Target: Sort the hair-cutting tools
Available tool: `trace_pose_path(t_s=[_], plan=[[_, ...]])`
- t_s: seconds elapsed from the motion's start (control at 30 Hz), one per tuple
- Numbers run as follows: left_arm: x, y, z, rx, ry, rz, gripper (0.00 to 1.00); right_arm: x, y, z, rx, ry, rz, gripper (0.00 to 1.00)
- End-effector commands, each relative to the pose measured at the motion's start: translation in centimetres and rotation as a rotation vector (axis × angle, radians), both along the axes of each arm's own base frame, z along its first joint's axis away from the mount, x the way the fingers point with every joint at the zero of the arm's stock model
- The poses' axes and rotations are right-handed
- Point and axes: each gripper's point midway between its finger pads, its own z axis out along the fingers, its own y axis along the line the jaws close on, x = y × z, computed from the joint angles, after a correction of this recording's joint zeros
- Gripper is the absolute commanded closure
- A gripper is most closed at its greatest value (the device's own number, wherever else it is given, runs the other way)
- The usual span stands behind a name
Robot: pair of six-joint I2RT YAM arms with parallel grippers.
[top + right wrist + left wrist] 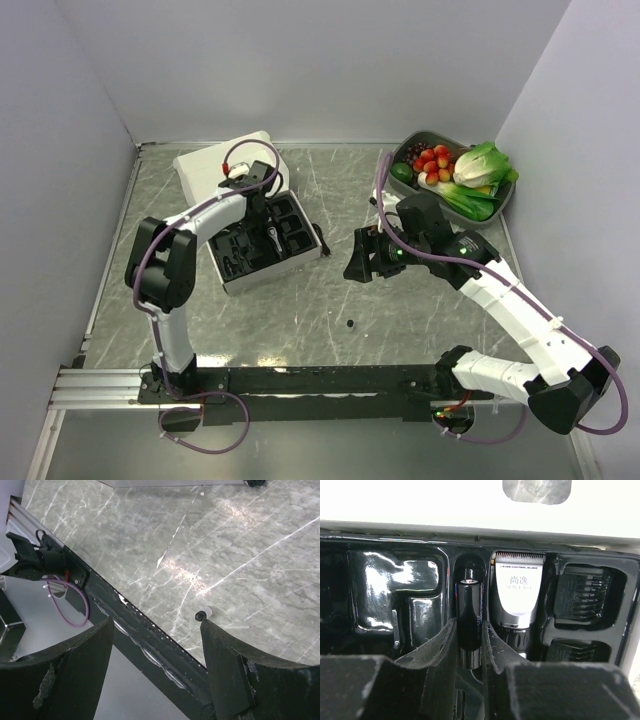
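Grey, white-veined marble-look tabletop within three plain pale walls

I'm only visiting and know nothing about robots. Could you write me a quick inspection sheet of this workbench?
Surface: grey marbled table, no spills seen.
Job's things: clipper lying in the black tray; black cylinder in the slot beside it; tiny black bit loose on the table.
Clutter: bowl of toy vegetables; white box.
Grippers: left gripper shut on the black cylinder; right gripper open, empty.
Cables: purple cables along the arms.
Surroundings: plain pale walls.
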Motion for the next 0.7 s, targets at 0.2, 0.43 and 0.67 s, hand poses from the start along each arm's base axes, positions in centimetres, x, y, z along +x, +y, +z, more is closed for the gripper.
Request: trace_pose_path(t_s=[0.2, 0.43, 0.67], plan=[[1.9, 0.6, 0.8, 0.04, -0.05, 0.007, 0.91, 0.3, 0.3, 0.2, 0.014, -0.029, 0.01, 0.22], [2.1, 1.2, 1.6, 0.041, -0.064, 0.013, 0.85, 0.4, 0.6, 0.3, 0.019, -0.027, 0.018, 0.22], [1.9, 1.3, 1.8, 0.036, -0.066, 0.016, 0.79, 0.5, 0.7, 0.3, 0.021, -0.024, 0.02, 0.22]])
